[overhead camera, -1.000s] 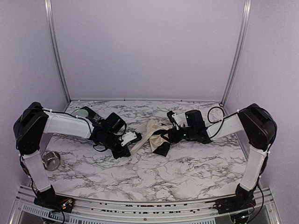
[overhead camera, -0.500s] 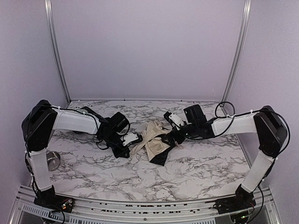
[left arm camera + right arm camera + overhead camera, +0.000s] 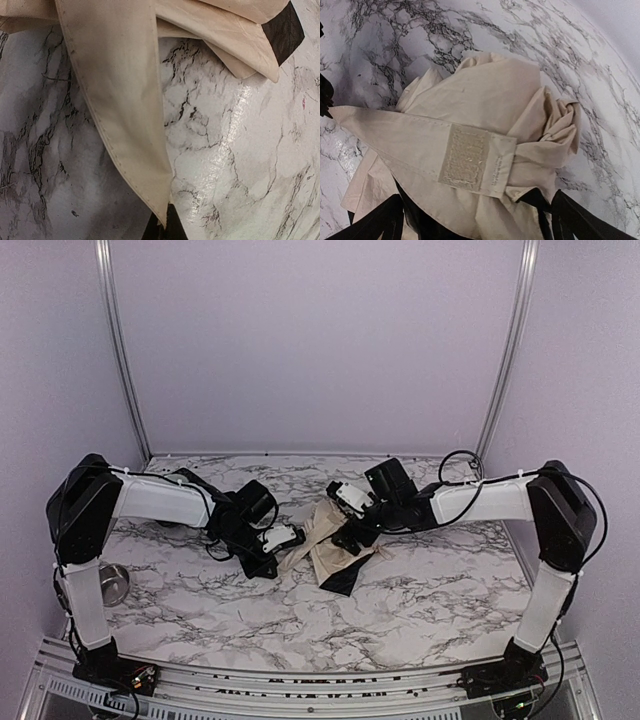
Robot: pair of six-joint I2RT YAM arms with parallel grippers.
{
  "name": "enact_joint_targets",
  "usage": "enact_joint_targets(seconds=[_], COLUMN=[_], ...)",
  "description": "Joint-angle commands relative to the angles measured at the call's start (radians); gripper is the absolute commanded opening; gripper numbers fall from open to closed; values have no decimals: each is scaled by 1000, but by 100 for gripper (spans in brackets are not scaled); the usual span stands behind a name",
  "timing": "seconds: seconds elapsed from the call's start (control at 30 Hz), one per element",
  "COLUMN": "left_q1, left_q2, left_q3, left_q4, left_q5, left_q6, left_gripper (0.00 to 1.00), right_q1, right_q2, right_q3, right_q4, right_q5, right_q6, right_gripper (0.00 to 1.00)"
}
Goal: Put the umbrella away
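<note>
Umbrella lies middle of surface, collapsed, cream fabric loose and rumpled, dark patches at edges. Left hand closed, pinching tip of closure strap. Right hand spread wide, straddling bunched canopy, gripping nothing. Fabric looks soft, light, floppy, likely to slip and unfurl; stiff shaft hidden. Best hold, my guess: squeeze whole bundle at middle, then wrap strap onto velcro patch.

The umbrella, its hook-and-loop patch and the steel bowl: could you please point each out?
umbrella (image 3: 322,552), top external view, cream canopy fabric.
hook-and-loop patch (image 3: 465,156), right wrist view, middle of the stitched square.
steel bowl (image 3: 112,582), top external view, its visible inner wall.
</note>
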Motion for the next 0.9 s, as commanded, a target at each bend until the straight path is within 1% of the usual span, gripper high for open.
enact_joint_targets(seconds=[0.0, 0.07, 0.2, 0.27, 0.4, 0.53, 0.77, 0.87], left_q1=[4, 4, 4, 4, 4, 4, 4, 4], left_q2=[12, 12, 15, 13, 13, 12, 4, 3], left_q3=[-17, -16, -17, -16, -17, -15, -20, -20], left_q4=[-101, -102, -101, -102, -101, -101, -101, -103], left_q5=[-2, -1, 2, 4, 3, 5, 17, 19], left_q6=[1, 3, 8, 8, 8, 8, 11, 13], left_gripper=[0, 0, 0, 0, 0, 0, 0, 0], right_q1=[32, 41, 84, 135, 286, 392, 405, 379], right_q2=[33, 22, -59, -101, -136, -82, 61, 99], right_q3=[45, 46, 30, 8, -79, -104, -56, 2], right_q4=[-74, -84, -92, -94, -55, -19, 19, 5], right_q5=[31, 45, 162, 246, 410, 595, 834, 857], right_q6=[29, 47, 48, 10, -37, -78, -201, -208], right_gripper=[100, 100, 100, 100, 100, 100, 100, 100])
